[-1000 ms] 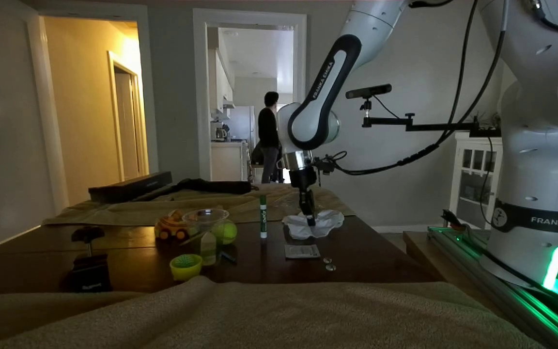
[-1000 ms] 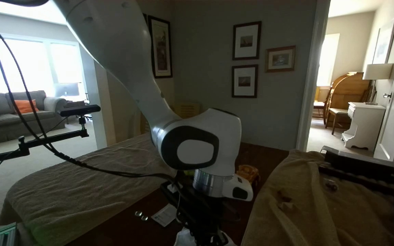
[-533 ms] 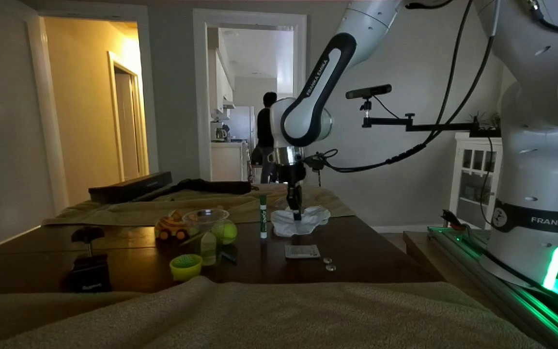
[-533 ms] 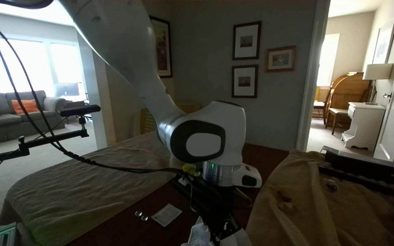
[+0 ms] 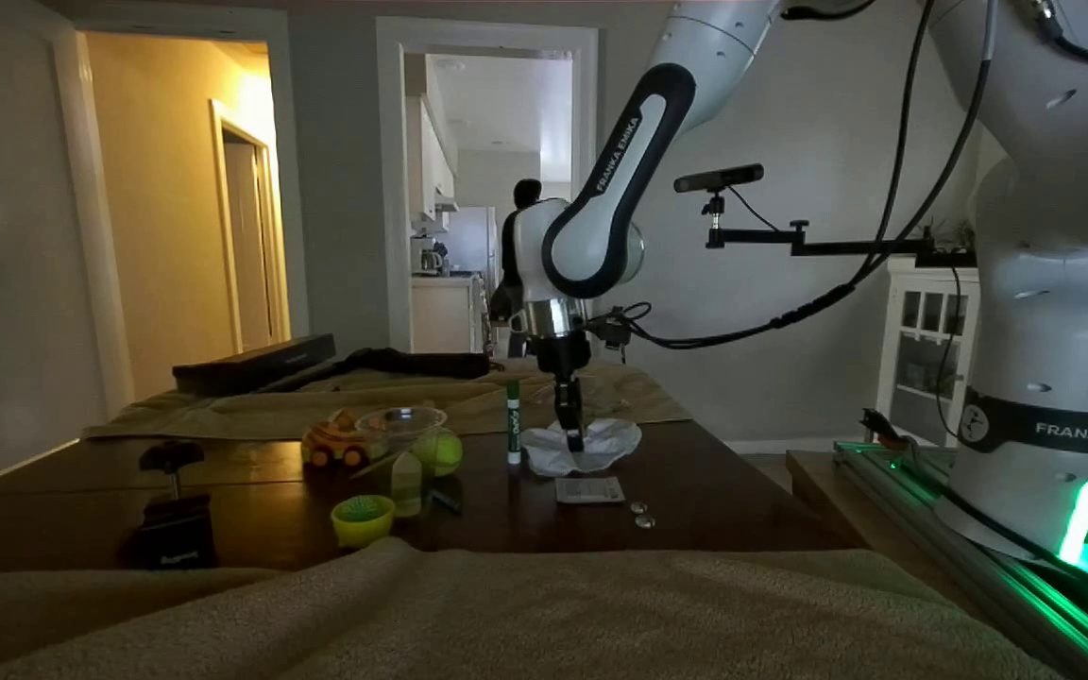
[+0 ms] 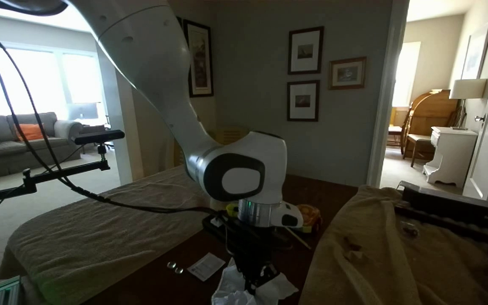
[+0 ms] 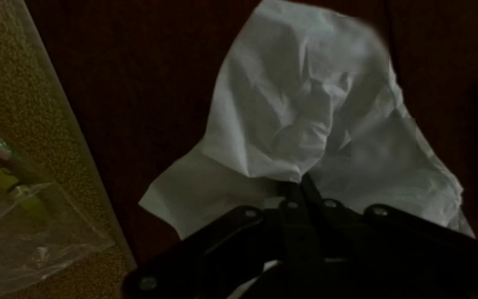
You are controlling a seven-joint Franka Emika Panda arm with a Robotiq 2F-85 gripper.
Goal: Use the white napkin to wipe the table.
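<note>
The white napkin (image 5: pixel 605 446) lies crumpled and spread on the dark brown table (image 5: pixel 742 515). It also shows in an exterior view (image 6: pixel 229 284) at the bottom edge, partly behind the gripper, and in the wrist view (image 7: pixel 264 108). My gripper (image 5: pixel 574 444) points down at the napkin's middle, low over the table. In the wrist view its fingertips (image 7: pixel 299 181) are together on a gathered pinch of the napkin, with loose folds spread around them. The napkin's underside is hidden.
A green marker (image 5: pixel 514 425) stands just beside the napkin. A white packet (image 5: pixel 589 490) and small clear discs (image 5: pixel 642 515) lie in front. A clear cup (image 5: pixel 402 439), tennis ball (image 5: pixel 448 453), yellow bowl (image 5: pixel 362 521) and orange toy truck (image 5: pixel 334 444) stand further left. Beige towels (image 5: pixel 525 604) cover the table's edges.
The gripper has carried the napkin left in an exterior view, toward the marker, then closer to the packet. The other objects on the table have not moved.
</note>
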